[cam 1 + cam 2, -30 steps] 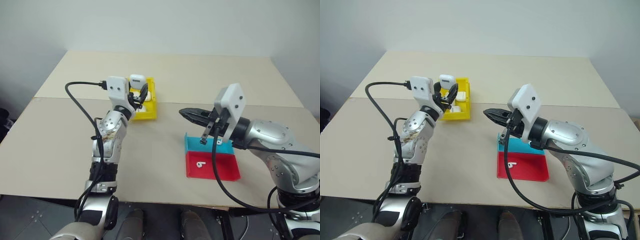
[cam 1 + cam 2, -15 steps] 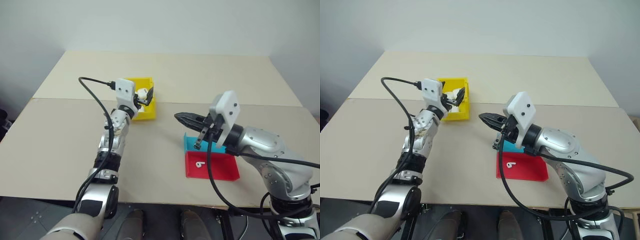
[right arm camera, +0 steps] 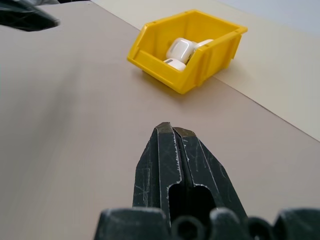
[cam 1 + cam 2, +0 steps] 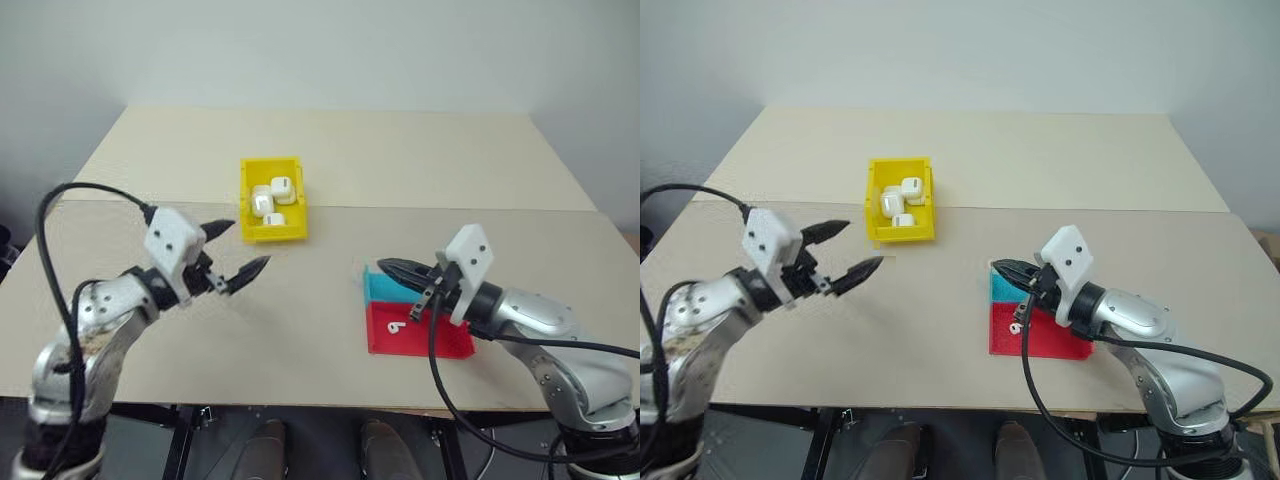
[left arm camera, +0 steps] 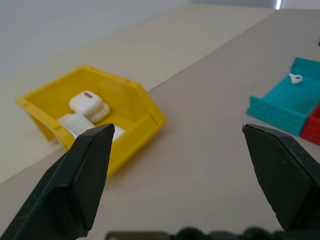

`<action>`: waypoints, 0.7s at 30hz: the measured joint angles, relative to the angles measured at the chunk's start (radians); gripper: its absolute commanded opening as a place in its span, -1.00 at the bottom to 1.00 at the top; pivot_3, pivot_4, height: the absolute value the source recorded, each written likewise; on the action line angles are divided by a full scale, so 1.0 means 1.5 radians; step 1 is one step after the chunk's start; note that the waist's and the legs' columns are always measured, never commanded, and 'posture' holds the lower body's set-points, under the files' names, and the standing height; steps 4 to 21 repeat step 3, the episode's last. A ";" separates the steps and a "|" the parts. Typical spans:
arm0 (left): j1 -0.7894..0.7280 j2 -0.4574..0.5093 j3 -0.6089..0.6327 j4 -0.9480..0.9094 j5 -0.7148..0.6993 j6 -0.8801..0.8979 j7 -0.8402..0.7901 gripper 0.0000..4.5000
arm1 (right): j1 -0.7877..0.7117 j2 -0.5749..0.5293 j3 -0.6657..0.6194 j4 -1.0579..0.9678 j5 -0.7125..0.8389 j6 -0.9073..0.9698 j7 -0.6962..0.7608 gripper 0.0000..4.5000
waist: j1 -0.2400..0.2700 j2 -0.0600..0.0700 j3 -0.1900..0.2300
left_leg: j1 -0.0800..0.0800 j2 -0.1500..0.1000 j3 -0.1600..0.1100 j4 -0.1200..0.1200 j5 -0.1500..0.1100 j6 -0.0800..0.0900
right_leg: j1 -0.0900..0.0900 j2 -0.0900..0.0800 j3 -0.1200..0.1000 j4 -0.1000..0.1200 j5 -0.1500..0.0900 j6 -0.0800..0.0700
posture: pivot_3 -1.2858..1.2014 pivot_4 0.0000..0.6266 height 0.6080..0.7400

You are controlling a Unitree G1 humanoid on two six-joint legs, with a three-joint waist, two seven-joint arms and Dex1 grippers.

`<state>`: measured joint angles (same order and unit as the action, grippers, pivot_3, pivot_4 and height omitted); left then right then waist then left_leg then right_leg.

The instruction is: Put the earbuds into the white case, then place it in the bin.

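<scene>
Surface: pale beige table [image 4: 400, 160] made of two boards, with a seam running across it, against a plain grey-white wall.

Bin [image 4: 272, 199]: bright yellow, rectangular, upright walls, standing on the table near the seam. It lies ahead and to the right of the left gripper [image 4: 238, 254], well apart from it, and well to the left of the right gripper [image 4: 384, 266].

White cases: at least four inside the bin, glossy, rounded, all closed. One white case [image 4: 283, 189] lies uppermost, a dark mark on its top face; at least three more sit beside and below it.

Earbuds: one earbud [image 4: 398, 327], tiny, white, short-stemmed, on the red tray [image 4: 440, 343]; in the left wrist view another earbud [image 5: 295, 77] lies on the blue tray [image 5: 280, 105]. Two counted.

Trays: one blue, one red, touching edge to edge, the blue one farther from the robot.

Left gripper: jaws spread wide, empty, held above the table.

Right gripper: fingers pressed together, nothing between them, tip over the far edge of the blue tray.
</scene>
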<state>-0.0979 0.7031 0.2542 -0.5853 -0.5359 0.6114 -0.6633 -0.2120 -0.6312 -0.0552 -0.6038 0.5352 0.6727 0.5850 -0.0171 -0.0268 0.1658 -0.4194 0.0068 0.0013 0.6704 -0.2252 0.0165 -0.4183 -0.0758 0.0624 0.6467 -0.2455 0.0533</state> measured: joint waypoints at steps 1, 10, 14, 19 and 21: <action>0.025 0.010 0.016 -0.022 -0.016 0.013 -0.004 0.99 | 0.001 -0.008 -0.006 0.002 0.000 0.000 0.009 -1.00 | 0.001 0.000 0.000 | 0.000 0.000 0.000 0.000 0.000 0.000 | 0.000 0.000 0.000 0.000 0.000 0.000 | 0.03 -0.52 1.00; 0.054 0.017 0.046 -0.051 -0.045 0.034 -0.008 0.99 | 0.007 -0.021 -0.012 0.003 0.000 -0.007 0.025 -1.00 | 0.002 0.000 0.000 | 0.000 0.000 0.000 0.000 0.000 0.000 | 0.000 0.000 0.000 0.000 0.000 0.000 | 0.03 -0.52 1.00; 0.054 0.017 0.046 -0.051 -0.045 0.034 -0.008 0.99 | 0.007 -0.021 -0.012 0.003 0.000 -0.007 0.025 -1.00 | 0.002 0.000 0.000 | 0.000 0.000 0.000 0.000 0.000 0.000 | 0.000 0.000 0.000 0.000 0.000 0.000 | 0.03 -0.52 1.00; 0.054 0.017 0.046 -0.051 -0.045 0.034 -0.008 0.99 | 0.007 -0.021 -0.012 0.003 0.000 -0.007 0.025 -1.00 | 0.002 0.000 0.000 | 0.000 0.000 0.000 0.000 0.000 0.000 | 0.000 0.000 0.000 0.000 0.000 0.000 | 0.03 -0.52 1.00; 0.054 0.017 0.046 -0.051 -0.045 0.034 -0.008 0.99 | 0.007 -0.021 -0.012 0.003 0.000 -0.007 0.025 -1.00 | 0.002 0.000 0.000 | 0.000 0.000 0.000 0.000 0.000 0.000 | 0.000 0.000 0.000 0.000 0.000 0.000 | 0.03 -0.52 1.00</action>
